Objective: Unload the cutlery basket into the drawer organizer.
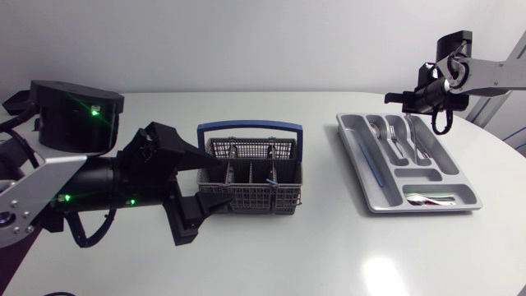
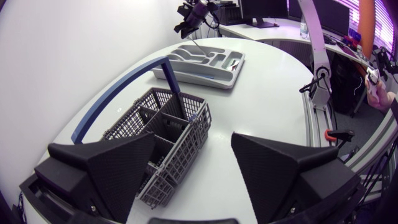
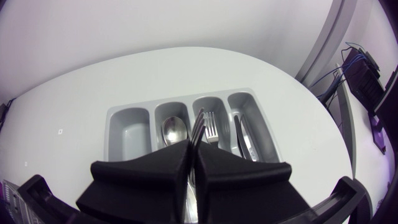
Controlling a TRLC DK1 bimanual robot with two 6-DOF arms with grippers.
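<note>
The grey wire cutlery basket [image 1: 251,174] with a blue handle [image 1: 249,127] stands at the table's middle. My left gripper [image 1: 222,186] is open at the basket's left end, one finger on each side of that end; in the left wrist view the basket [image 2: 168,134] lies between and ahead of its fingers [image 2: 102,168]. The silver drawer organizer [image 1: 362,177] lies to the right, holding spoons, forks and knives. My right gripper [image 1: 409,105] hovers over its far end, shut on a fork [image 3: 198,124] that points down over the organizer [image 3: 127,134].
A thin blue item [image 1: 374,168] lies in the organizer's long left compartment, and small spoons [image 1: 431,198] in its front one. Bare white table [image 1: 329,247] spreads between basket and organizer and along the front.
</note>
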